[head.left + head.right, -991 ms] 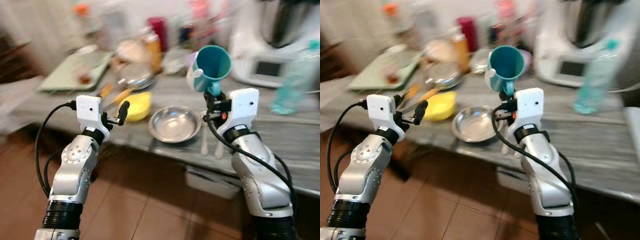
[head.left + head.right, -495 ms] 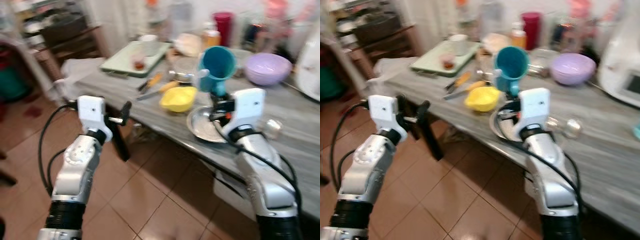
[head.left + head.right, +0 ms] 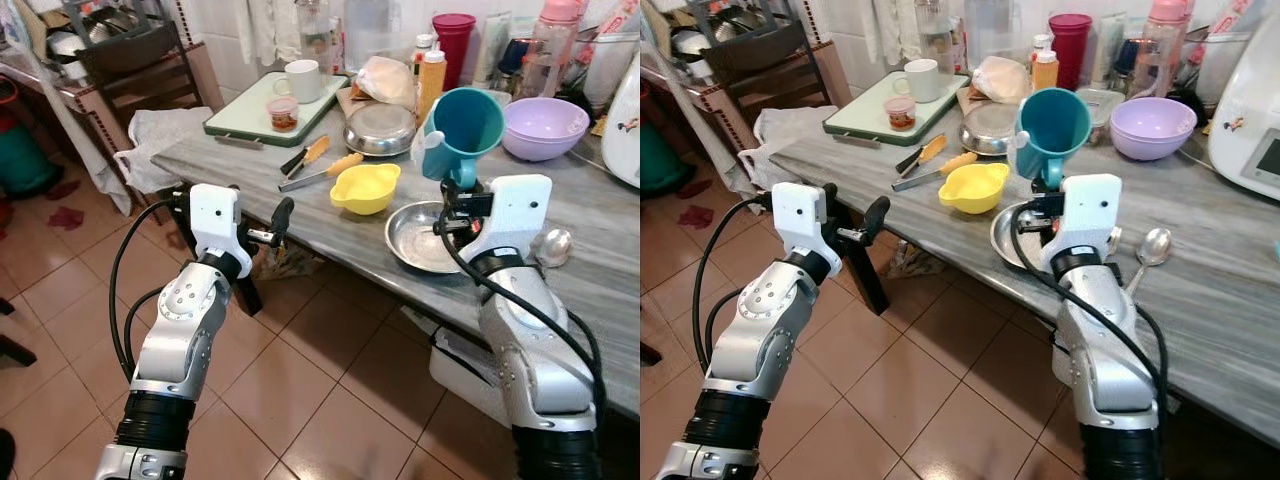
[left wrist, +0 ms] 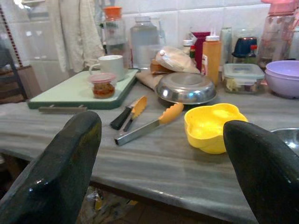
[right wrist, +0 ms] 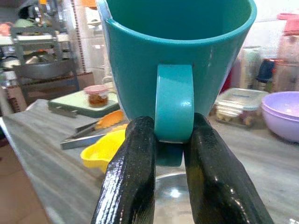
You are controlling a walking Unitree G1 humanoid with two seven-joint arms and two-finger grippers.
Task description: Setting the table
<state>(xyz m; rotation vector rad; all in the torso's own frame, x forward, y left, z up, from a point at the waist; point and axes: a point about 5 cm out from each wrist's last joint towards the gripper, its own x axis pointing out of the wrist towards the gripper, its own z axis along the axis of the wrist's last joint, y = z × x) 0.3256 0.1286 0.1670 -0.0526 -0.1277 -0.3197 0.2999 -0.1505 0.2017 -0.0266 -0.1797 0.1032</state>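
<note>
Left gripper (image 3: 281,213): fingers (image 4: 70,158) spread wide apart, grasping nothing, held off the near edge of the grey table (image 3: 300,215). Ahead of it lie orange-handled tongs (image 3: 322,171) and, just beyond, a yellow bowl (image 3: 366,187), contents indiscernible. Right gripper (image 3: 1043,196): fingers (image 5: 133,172) clenched on the handle of a teal mug (image 3: 457,131), one pad either side. The mug is raised above the table, tilted, its mouth facing up and toward the camera, handle pointing down into the grip; the interior appears empty. Directly below this gripper sits a steel plate (image 3: 417,241), empty. Beside it to the right lies a spoon (image 3: 1145,252).
</note>
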